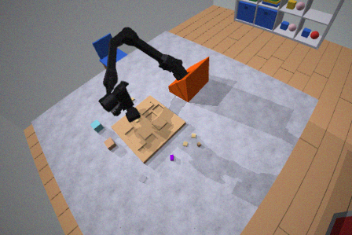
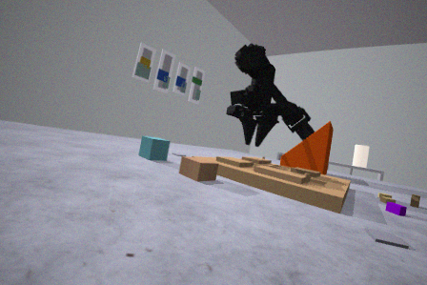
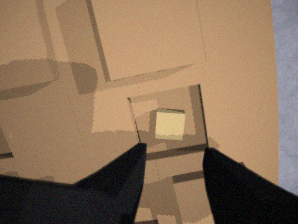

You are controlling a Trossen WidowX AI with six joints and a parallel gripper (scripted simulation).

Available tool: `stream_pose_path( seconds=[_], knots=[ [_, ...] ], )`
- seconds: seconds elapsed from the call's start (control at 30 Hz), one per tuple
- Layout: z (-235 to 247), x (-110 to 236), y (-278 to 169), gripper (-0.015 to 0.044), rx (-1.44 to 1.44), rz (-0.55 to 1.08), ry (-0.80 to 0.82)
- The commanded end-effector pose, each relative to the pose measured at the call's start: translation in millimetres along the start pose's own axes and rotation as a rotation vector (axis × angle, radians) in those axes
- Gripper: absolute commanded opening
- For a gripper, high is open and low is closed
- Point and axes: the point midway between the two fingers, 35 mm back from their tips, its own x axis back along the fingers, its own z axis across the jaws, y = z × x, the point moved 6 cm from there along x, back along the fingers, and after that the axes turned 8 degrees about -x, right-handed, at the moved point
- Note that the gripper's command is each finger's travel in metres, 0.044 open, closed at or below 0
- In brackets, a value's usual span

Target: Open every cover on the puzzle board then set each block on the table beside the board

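Note:
The tan puzzle board (image 1: 147, 156) (image 2: 305, 193) (image 3: 240, 50) lies flat on the grey mat, with several raised covers (image 1: 159, 122) on top. In the wrist view an uncovered square well holds a pale yellow block (image 3: 170, 125). My gripper (image 1: 133, 118) (image 2: 254, 143) (image 3: 175, 153) hangs just above the board's far-left edge. It is open and holds nothing. Its two fingertips stand apart at the near edge of that well, clear of the block. A large cover panel (image 3: 145, 40) lies just beyond the well.
A teal cube (image 1: 97, 126) (image 2: 153, 148) and a tan cube (image 1: 109, 143) (image 2: 198, 168) lie left of the board. A purple block (image 1: 171, 157) (image 2: 396, 209) and small tan blocks (image 1: 193, 135) (image 2: 415, 200) lie to its right. An orange wedge (image 1: 190, 78) (image 2: 312, 151) stands behind it.

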Motion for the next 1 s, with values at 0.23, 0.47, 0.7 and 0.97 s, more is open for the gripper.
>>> stream_pose_path(
  seconds=[0.23,0.47,0.7,0.97],
  knots=[
    [-1.4,-22.1,-4.0,0.0144,0.01,0.009,-0.007],
    [-1.3,-22.1,-4.0,0.0144,0.01,0.009,-0.007],
    [-1.3,-22.1,-4.0,0.0144,0.01,0.009,-0.007],
    [-1.3,-22.1,-4.0,0.0144,0.01,0.009,-0.007]
  ],
)
